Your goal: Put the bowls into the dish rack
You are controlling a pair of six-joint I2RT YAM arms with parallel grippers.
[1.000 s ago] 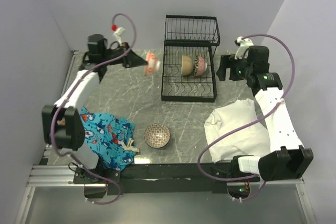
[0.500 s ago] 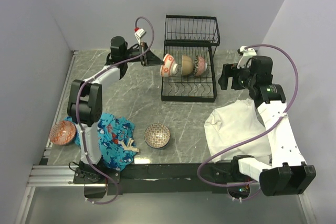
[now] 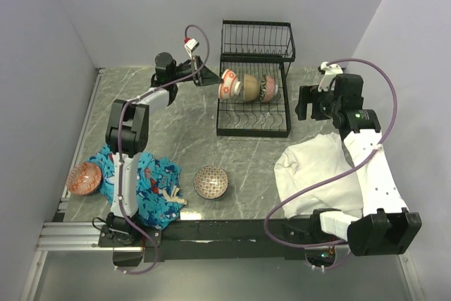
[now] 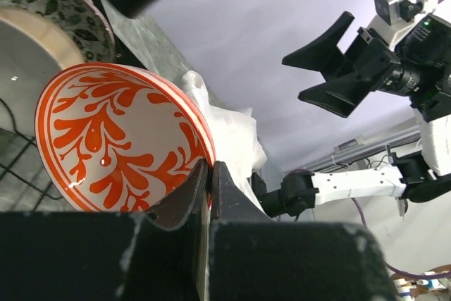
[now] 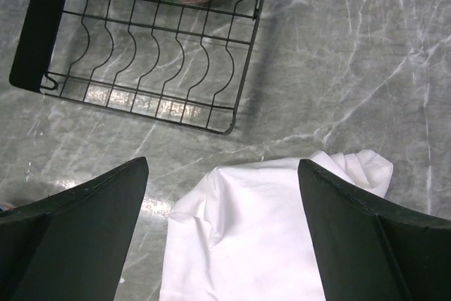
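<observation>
Since half a second ago my left arm has folded in closer and carried its bowl a touch further over the left edge of the dish rack (image 3: 254,129)

Going left to right from there: a red bowl (image 3: 83,177) sits well to the left of the rack and nearer me, untouched, touching a crumpled blue cloth (image 3: 144,174). The left claw (image 4: 208,177) is pinched tight on the rim of the orange-patterned bowl (image 4: 116,135), holding it on edge at the rack's left end, just beside the tan bowl (image 3: 250,87). I cannot tell whether it is seated in the wires yet. A dark patterned bowl (image 3: 211,182) lies on the table in front of the rack, a little to its left.

In the rack's back row the tan bowl and a pink bowl (image 3: 267,88) already stand on edge, touching. A white cloth (image 3: 317,170) lies in front of the rack to the right. The right claw (image 3: 304,102) hovers beside the rack's right side, spread wide, holding nothing.

By my count two bowls are loaded, a third is going in, and two are left on the table
</observation>
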